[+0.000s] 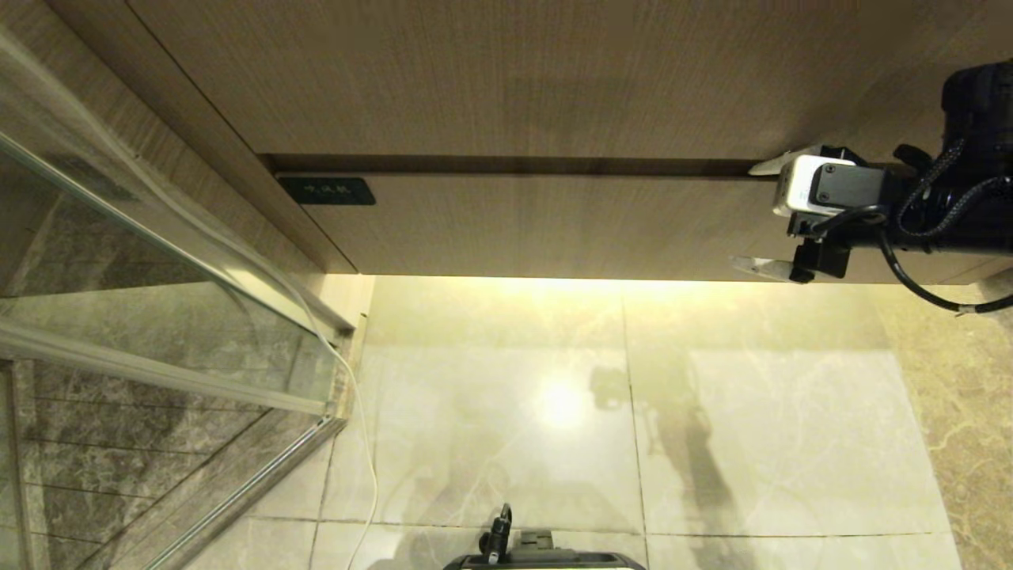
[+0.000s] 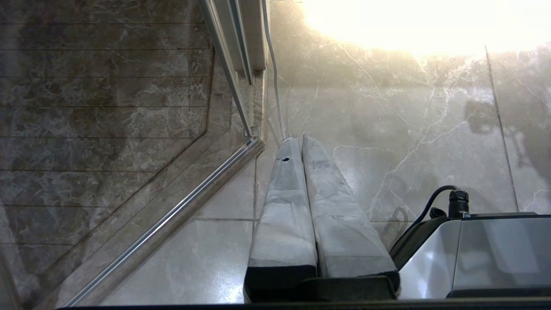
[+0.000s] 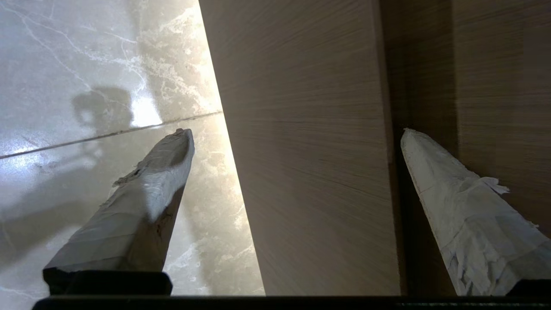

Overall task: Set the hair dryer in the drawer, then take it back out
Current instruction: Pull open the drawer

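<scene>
The drawer (image 1: 554, 226) is a wide light-brown wood-grain front with a small dark label (image 1: 327, 191) at its left end, and it stands shut. My right gripper (image 1: 756, 215) is open at the drawer's right end. One taped finger (image 1: 766, 166) lies at the dark gap above the front, the other (image 1: 752, 267) just below its bottom edge. The right wrist view shows the drawer front (image 3: 310, 150) between the spread fingers of the right gripper (image 3: 297, 137). My left gripper (image 2: 300, 138) hangs shut over the floor, parked. The hair dryer is out of view.
A glass shower door (image 1: 158, 261) with a metal frame stands at the left, and a white cable (image 1: 360, 412) runs down beside it. Glossy marble floor tiles (image 1: 752, 427) lie under the drawer. A wood panel (image 1: 514, 79) sits above. My base (image 1: 546, 558) shows at the bottom.
</scene>
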Controlling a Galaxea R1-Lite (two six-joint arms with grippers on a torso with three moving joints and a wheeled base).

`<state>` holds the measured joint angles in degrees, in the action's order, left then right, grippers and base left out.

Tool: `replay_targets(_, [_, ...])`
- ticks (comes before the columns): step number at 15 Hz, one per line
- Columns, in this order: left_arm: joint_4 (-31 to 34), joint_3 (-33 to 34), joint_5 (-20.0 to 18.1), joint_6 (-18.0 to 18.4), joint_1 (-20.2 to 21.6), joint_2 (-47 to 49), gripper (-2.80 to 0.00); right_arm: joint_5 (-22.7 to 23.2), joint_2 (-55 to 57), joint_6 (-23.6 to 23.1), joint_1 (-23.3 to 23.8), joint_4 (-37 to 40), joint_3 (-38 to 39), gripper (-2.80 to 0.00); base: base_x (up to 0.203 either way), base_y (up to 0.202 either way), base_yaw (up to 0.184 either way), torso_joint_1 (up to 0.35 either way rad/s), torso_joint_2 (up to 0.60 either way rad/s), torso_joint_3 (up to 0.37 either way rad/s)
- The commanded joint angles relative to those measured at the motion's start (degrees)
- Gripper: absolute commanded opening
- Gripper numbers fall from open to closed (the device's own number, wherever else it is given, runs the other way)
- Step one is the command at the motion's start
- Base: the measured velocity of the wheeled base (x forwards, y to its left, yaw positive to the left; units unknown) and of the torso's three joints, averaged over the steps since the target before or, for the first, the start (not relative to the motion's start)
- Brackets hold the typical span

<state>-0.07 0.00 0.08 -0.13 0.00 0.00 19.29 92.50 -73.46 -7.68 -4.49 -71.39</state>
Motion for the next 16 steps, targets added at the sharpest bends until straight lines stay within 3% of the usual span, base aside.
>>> replay_targets(1, [-0.01, 0.09, 0.01, -0.04, 0.0, 0.0, -2.8, 0.0, 0.91, -0.51, 0.03, -0.31, 0.02, 0.0, 0.0, 0.0, 0.0, 0.0, 0.0, 0.0])
replay_targets(9, [-0.01, 0.09, 0.01, -0.04, 0.0, -0.02, -2.8, 0.23, 3.47, -0.19, 0.03, -8.21, 1.34, 0.0, 0.0, 0.0, 0.0, 0.0, 0.0, 0.0])
replay_targets(16, [-0.01, 0.09, 0.01, -0.04, 0.0, 0.0, -2.8, -3.01, 2.1, 2.14, 1.34, 6.04, 0.56, 0.0, 0.0, 0.0, 0.0, 0.0, 0.0, 0.0])
